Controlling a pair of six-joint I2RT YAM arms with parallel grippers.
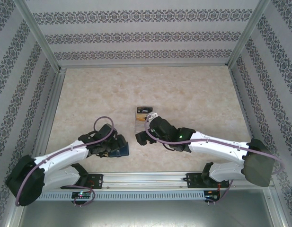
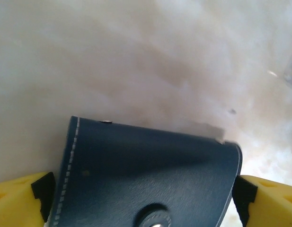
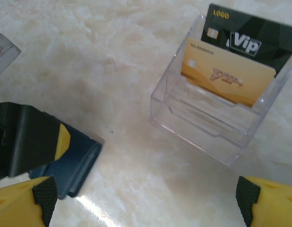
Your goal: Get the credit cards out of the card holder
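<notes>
Judged at grasp stage: left gripper (image 2: pixel 143 194), jaws wide, straddles the folded navy-blue stitched card holder (image 2: pixel 150 161); right gripper (image 3: pixel 145 196) wide, empty; next: clamp, then unfold.

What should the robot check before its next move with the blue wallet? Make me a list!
1. Blue wallet sits between the fingers of the left tool: ok.
2. Left tool really squeezing it: not yet.
3. Right tool open with nothing in it: ok.
4. Wallet opened up: not ok, it looks folded shut.
5. Clear stand standing apart from the wallet: ok.
</notes>
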